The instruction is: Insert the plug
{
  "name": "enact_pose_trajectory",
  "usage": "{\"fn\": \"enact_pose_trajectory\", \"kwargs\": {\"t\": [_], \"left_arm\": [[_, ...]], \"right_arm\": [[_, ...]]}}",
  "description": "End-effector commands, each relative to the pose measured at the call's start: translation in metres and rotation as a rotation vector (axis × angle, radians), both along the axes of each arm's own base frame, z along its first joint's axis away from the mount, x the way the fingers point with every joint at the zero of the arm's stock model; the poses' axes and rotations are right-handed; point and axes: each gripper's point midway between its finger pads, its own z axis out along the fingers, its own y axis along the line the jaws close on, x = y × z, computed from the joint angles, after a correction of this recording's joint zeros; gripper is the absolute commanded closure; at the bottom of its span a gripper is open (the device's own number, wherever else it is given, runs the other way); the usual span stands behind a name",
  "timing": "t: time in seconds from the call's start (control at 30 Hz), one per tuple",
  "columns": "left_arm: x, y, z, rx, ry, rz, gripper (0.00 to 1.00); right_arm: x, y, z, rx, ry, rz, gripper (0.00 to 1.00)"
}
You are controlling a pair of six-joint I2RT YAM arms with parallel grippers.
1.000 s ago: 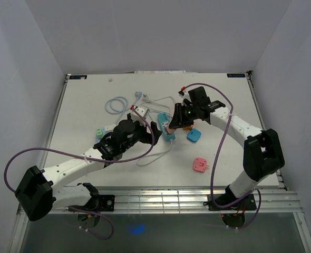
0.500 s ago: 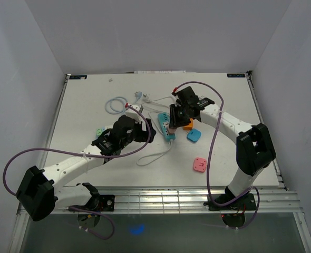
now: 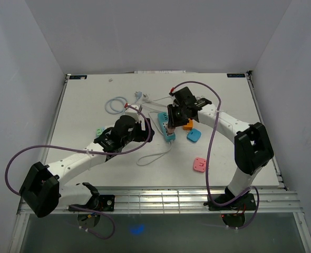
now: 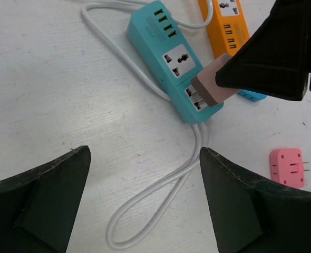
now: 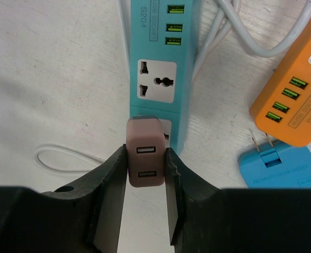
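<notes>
Right gripper [image 5: 146, 174] stayed over teal strip over last second. Clamped on brown plug [image 5: 145, 137]. Plug now at strip's cable-end socket, tilted, touching face, prongs hidden. Looks aligned but not seated, so push-in remains. Left gripper [image 4: 145, 195] wide apart, empty, hovering near strip.
</notes>
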Motion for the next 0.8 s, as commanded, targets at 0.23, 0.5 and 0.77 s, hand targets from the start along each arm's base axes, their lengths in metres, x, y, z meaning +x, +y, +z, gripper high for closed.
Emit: {"fn": "enact_pose_trajectory", "kwargs": {"t": [0.23,0.5,0.77], "left_arm": [[0.009,0.005,-0.014,-0.008,0.054,0.034,0.05],[0.011,-0.001,-0.018,-0.02,0.068,0.024,0.05],[0.025,-0.01,-0.017,-0.037,0.084,0.014,0.05]], "right_arm": [[-0.006,0.004,-0.015,-0.097,-0.016,0.007,0.92],[-0.01,-0.015,-0.022,-0.192,-0.062,-0.042,0.92],[0.001,-0.034,-0.019,-0.353,-0.144,-0.066,0.92]]}}
